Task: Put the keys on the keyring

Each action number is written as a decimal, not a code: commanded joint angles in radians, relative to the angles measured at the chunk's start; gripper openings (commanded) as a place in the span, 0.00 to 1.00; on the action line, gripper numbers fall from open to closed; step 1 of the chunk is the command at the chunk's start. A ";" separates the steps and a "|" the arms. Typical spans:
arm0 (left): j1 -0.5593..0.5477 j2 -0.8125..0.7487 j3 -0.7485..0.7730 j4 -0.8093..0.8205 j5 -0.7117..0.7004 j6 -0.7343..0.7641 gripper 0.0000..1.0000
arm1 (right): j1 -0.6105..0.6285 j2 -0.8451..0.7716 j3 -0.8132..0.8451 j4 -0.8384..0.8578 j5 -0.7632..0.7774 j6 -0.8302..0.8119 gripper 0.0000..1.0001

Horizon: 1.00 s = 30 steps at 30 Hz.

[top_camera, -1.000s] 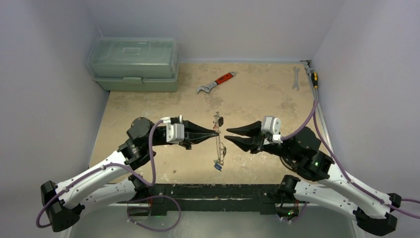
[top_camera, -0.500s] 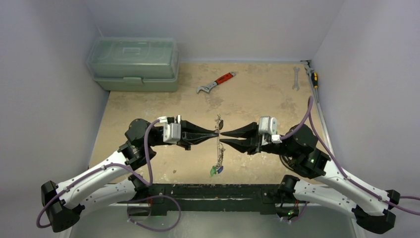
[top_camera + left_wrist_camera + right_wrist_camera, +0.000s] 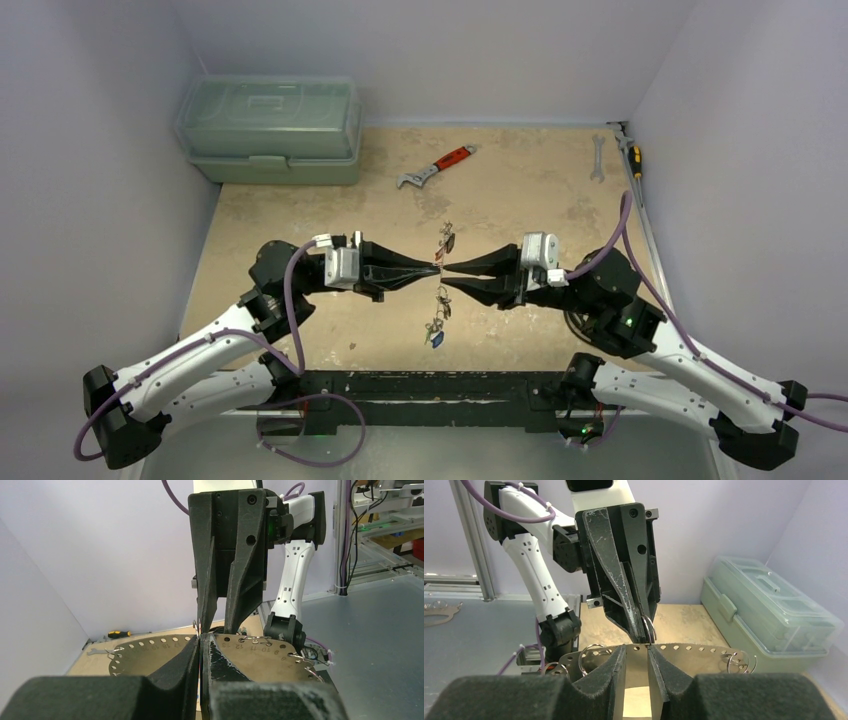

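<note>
The keyring [image 3: 440, 296] hangs edge-on between the two grippers. In the wrist views it is a thin arched metal plate [image 3: 260, 657] with numbered holes along its rim, and small wire rings [image 3: 591, 655] sit in some of them. My left gripper [image 3: 438, 268] is shut on its upper edge. Keys [image 3: 436, 330] with a blue tag dangle at its near end, and a dark tag [image 3: 449, 242] hangs at the far end. My right gripper [image 3: 445, 275] faces the left one tip to tip. Its jaws stand a little apart in front of the plate's flat face, holding nothing.
A pale green toolbox [image 3: 270, 130] stands at the back left. A red-handled wrench [image 3: 437, 167] lies behind the grippers. At the back right, along the wall, lie a silver spanner [image 3: 597, 157] and a yellow-handled screwdriver [image 3: 632, 155].
My right gripper has moved left until its tips meet the left gripper's tip at the keyring, and its jaws have narrowed slightly. The hanging keys have swung.
</note>
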<state>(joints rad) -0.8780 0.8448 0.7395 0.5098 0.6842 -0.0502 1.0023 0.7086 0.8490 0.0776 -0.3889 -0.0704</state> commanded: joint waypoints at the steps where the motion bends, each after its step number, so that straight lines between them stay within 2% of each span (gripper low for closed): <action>1: -0.005 0.002 0.001 0.084 0.041 -0.030 0.00 | -0.003 0.023 0.046 0.037 0.004 -0.008 0.25; 24: -0.006 -0.013 0.004 0.079 0.032 -0.033 0.00 | -0.042 0.039 0.066 -0.012 0.063 0.013 0.36; 30: -0.004 -0.017 0.001 0.072 0.032 -0.033 0.00 | -0.044 0.035 0.069 -0.013 0.022 0.015 0.35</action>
<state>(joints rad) -0.8768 0.8433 0.7380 0.5224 0.6765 -0.0673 0.9684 0.7330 0.8806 0.0574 -0.3847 -0.0601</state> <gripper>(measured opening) 0.007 0.361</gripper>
